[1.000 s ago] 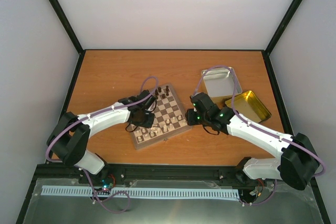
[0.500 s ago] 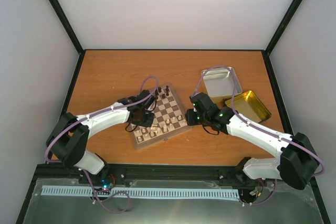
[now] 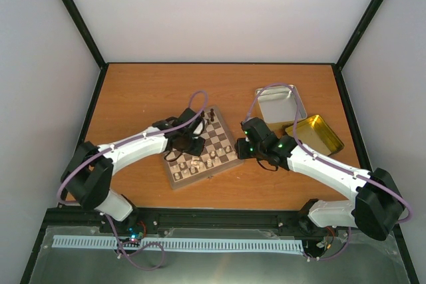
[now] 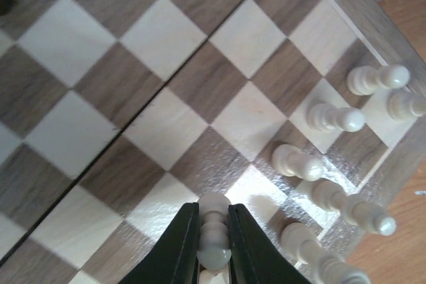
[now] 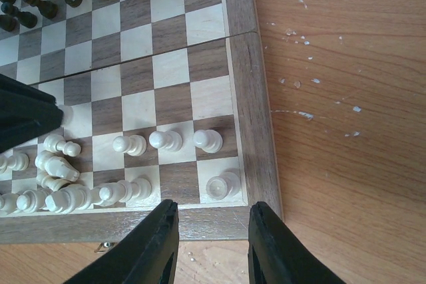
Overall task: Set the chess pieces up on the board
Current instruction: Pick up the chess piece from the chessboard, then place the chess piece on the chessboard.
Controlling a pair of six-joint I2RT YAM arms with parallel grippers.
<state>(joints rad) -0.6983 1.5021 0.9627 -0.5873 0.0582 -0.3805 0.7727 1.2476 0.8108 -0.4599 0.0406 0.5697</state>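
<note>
Chess pieces (image 5: 166,140): about a dozen pale, clustered count uncertain; one board (image 5: 246,64). Left gripper (image 4: 213,216) pinches one; right gripper (image 5: 213,214) part-spread, empty.

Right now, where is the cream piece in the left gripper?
The cream piece is bottom centre of the left wrist view, pinched in the left gripper over the board, left of other cream pieces.

My left arm (image 3: 136,145) reaches forward and inward, elbow bent, wrist tipped down. My left hand (image 4: 213,209) is pinched tight, both fingers (image 4: 180,244) pressed against a pale chess piece (image 4: 214,237) held between them. My right arm (image 3: 326,164) stretches inward from its base, forearm low. My right hand (image 5: 213,214) points down, jaws partly apart, nothing gripped between them.
</note>
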